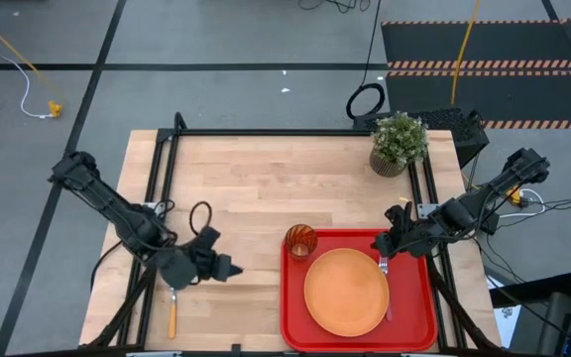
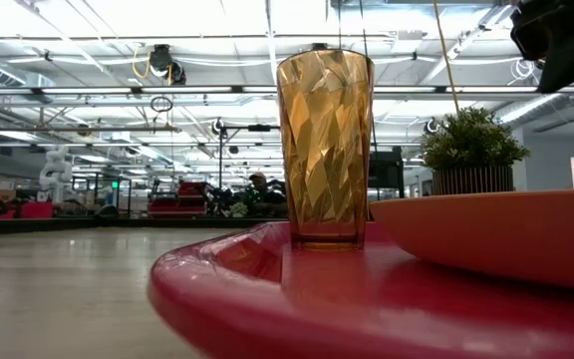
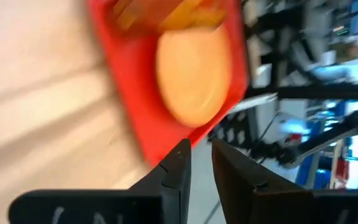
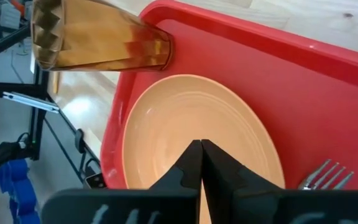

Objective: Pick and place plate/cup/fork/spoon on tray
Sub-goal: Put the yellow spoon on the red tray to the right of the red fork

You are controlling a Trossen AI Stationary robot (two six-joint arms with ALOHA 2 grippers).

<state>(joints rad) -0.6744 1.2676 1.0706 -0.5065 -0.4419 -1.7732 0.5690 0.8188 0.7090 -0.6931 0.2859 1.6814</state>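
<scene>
The red tray (image 1: 424,297) lies at the table's near right. The orange plate (image 1: 346,292) lies flat in its middle. The amber cup (image 1: 300,241) stands upright in its far left corner, and the fork (image 1: 386,283) lies flat to the right of the plate. The fork's tines also show in the right wrist view (image 4: 325,175). The orange-handled spoon (image 1: 172,315) lies on the table at the near left. My left gripper (image 1: 234,270) hovers left of the tray, slightly open and empty, above and to the right of the spoon. My right gripper (image 1: 385,250) is shut and empty above the fork's tines.
A potted green plant (image 1: 399,142) stands at the table's far right corner. A black cable loop (image 1: 200,214) sticks out from my left arm. Bare wood lies between the tray and the far edge.
</scene>
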